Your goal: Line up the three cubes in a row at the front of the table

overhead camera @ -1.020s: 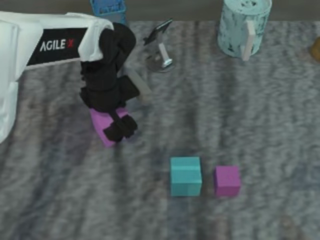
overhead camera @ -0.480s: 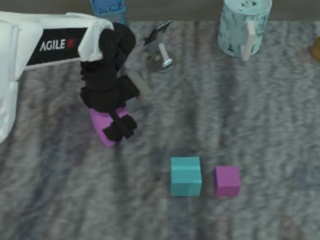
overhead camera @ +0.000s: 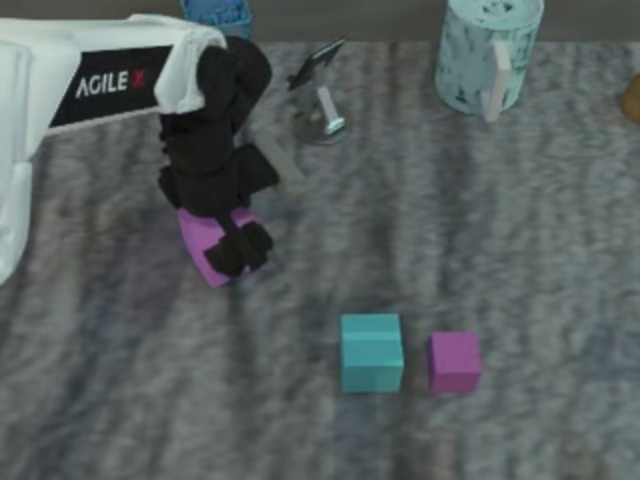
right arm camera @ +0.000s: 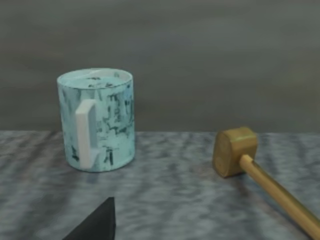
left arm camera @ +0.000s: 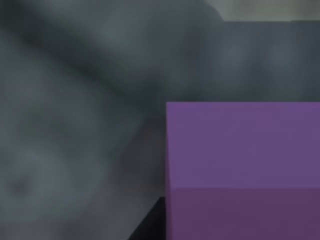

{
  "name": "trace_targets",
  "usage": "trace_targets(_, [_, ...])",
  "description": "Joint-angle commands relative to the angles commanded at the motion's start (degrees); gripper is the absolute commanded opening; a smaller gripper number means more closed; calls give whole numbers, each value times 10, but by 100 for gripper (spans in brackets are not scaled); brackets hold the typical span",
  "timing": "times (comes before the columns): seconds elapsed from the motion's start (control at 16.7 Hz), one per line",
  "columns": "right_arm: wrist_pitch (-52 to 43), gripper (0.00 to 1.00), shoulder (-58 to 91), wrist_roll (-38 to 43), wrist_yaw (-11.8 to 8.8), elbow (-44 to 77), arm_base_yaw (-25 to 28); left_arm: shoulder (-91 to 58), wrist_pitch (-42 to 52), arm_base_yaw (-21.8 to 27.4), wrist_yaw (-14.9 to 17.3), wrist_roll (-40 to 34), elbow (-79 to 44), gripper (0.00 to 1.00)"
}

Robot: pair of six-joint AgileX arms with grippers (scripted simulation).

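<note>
Our left gripper [overhead camera: 240, 248] down on large light-purple matte cube [overhead camera: 205, 240] at left-middle of grey wood-grain table [overhead camera: 500, 230]; fingers either side of cube, closed on it. In left wrist view same cube [left arm camera: 242, 170] fills lower corner, very near. Teal matte cube [overhead camera: 372, 352] and small magenta-purple cube [overhead camera: 455, 361] stand just beside each other, apart, near front centre. Our right arm outside top view; its wrist camera faces pale blue speckled mug [right arm camera: 96, 120] and wooden mallet [right arm camera: 260, 172]. Its gripper state: we cannot tell.

The white-and-black left arm is reaching over the table's left side, its black two-finger left gripper [overhead camera: 238, 248] pointing down.
</note>
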State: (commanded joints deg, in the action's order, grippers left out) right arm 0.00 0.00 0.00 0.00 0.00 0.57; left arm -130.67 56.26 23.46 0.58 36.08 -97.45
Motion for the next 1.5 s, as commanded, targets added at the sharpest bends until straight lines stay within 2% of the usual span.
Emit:
trace_targets(0.36, [0, 100, 0, 0, 0, 0, 0, 35, 106, -9, -1, -2, -70, 0])
trace_targets(0.72, [0, 100, 0, 0, 0, 0, 0, 43, 108, -2, -1, 5, -64, 0])
trace_targets(1.26, [0, 100, 0, 0, 0, 0, 0, 223, 65, 96, -1, 151, 162, 0])
trace_targets(1.5, [0, 100, 0, 0, 0, 0, 0, 262, 57, 120, -2, 187, 208, 0])
